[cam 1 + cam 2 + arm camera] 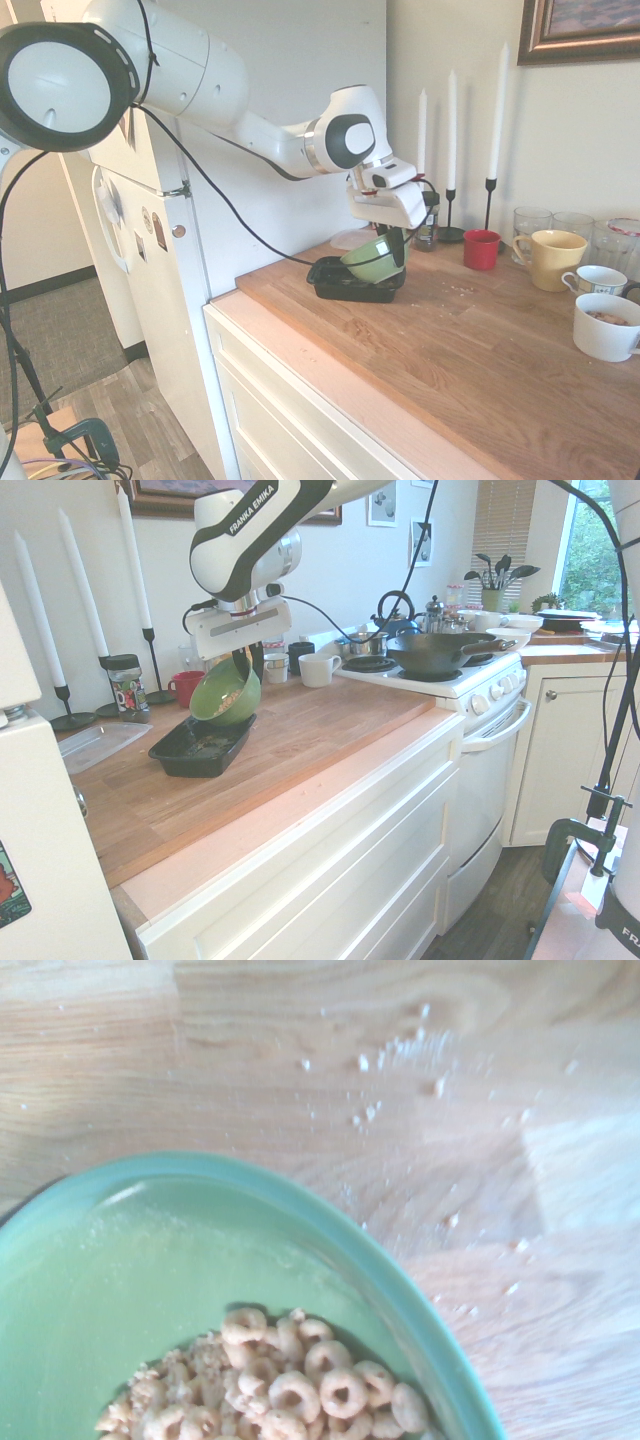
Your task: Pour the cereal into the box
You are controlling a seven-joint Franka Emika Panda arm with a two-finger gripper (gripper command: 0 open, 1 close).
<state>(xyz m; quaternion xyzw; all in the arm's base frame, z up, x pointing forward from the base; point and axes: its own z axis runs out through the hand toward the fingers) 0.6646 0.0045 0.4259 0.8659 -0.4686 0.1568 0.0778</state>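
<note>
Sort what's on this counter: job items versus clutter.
Job: cereal, green bowl tilted in the shut gripper, black box.
Clutter: red cup, yellow mug, candles, clear container, wok.

We see a green bowl [226,692] holding tan ring-shaped cereal [290,1385], a black box [200,748], a light wood-grain counter [480,350], a red cup [481,249], a yellow mug [551,258] and white candles [497,100].
</note>
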